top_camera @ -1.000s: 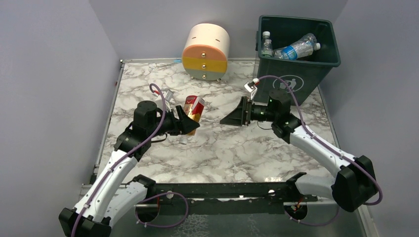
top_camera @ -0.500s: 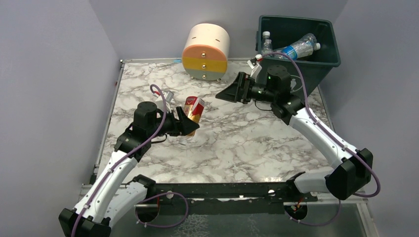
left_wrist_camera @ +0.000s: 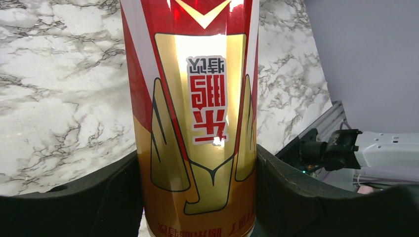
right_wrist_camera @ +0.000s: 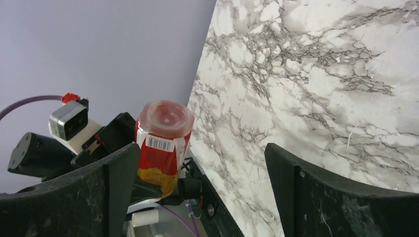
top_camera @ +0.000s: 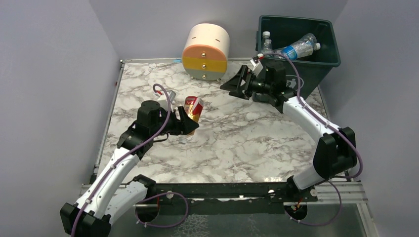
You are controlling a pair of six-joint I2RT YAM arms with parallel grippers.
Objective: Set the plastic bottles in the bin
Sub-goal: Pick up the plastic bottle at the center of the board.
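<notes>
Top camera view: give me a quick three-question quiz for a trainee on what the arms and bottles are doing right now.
1. True or false: the right tool is shut on a bottle.
2. What does the left tool grip? A: a red and gold bottle. B: a green cup. C: nothing.
3. Fill in: ___ bottles show inside the bin.
Key: 1 false, it is open and empty; 2 A; 3 two.

R gripper (top_camera: pixel 231 85) swung from mid-table up & back twd the bin (top_camera: pixel 316 74), ending just beside its near-left corner. R elbow pulled in from the far-right edge & rose. L gripper (top_camera: pixel 187 121) w/ red-label bottle (top_camera: pixel 193 107) nudged v. slightly fwd.
</notes>
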